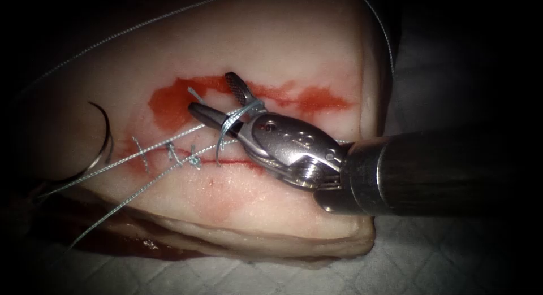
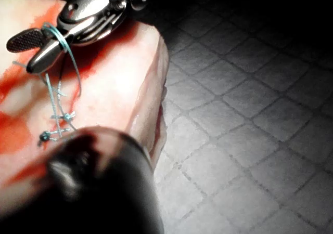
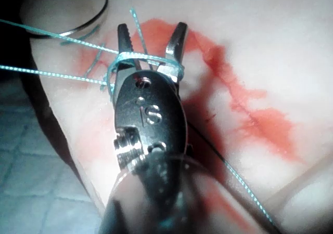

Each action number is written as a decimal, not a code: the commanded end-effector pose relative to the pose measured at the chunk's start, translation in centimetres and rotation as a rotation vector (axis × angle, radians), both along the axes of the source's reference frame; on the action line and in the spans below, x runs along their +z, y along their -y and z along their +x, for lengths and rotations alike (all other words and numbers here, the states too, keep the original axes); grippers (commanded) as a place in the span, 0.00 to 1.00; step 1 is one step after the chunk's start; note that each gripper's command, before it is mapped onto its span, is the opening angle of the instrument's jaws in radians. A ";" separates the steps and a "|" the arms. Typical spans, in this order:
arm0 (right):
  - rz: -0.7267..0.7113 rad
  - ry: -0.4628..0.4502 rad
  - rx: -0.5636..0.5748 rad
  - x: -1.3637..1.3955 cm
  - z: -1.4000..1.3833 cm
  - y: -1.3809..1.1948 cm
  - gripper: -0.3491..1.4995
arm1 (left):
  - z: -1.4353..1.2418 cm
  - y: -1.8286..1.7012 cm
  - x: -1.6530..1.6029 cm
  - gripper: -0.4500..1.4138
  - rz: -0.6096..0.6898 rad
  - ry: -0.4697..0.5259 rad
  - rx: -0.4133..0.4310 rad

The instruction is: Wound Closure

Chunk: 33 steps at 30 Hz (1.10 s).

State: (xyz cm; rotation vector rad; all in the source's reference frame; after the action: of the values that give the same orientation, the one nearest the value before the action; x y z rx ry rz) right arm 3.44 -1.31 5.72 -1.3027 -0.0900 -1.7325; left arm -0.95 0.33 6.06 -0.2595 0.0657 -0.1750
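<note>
The right tool [image 1: 210, 91] comes in from the right over the tissue [image 1: 271, 46], its jaws open and holding nothing. A loop of blue thread [image 1: 235, 117] is wound around both jaws near their base. A short cut end of thread [image 1: 195, 94] lies between the jaw tips. The right wrist view has the same open jaws [image 3: 151, 27] with the thread loop [image 3: 148, 60] across them. The curved needle [image 1: 106, 134] lies free on the tissue left of the cut, held by neither tool. The left wrist view also catches the right tool [image 2: 21, 54].
The cut [image 1: 232, 162] runs across the tissue with several stitches [image 1: 169, 153] at its left end. Red fluid [image 1: 169, 105] stains the tissue above it. Two thread strands [image 1: 113, 202] trail off to the lower left. A grey quilted cloth [image 1: 441, 250] lies under the tissue.
</note>
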 end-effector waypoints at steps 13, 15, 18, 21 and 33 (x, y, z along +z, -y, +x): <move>0.017 0.019 -0.053 0.17 0.19 0.19 0.36 | 0.17 0.13 -0.35 0.00 -0.038 -0.032 -0.019; 0.017 0.020 -0.051 0.18 0.23 0.19 0.34 | 0.18 0.19 -0.41 0.00 -0.036 -0.039 -0.014; 0.038 0.007 -0.035 0.19 0.27 0.18 0.32 | 0.19 0.25 -0.49 0.00 -0.036 -0.043 -0.019; 0.043 0.005 -0.029 0.19 0.31 0.16 0.28 | 0.23 0.27 -0.51 0.00 -0.036 -0.046 -0.023; 0.085 -0.036 -0.035 0.16 0.30 0.14 0.00 | 0.44 0.26 -0.51 0.00 -0.037 -0.054 -0.026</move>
State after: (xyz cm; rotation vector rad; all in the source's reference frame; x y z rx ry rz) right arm 3.64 -1.45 5.85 -1.2716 0.0291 -1.7156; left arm -0.44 0.07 5.50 -0.3010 0.1207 -0.1958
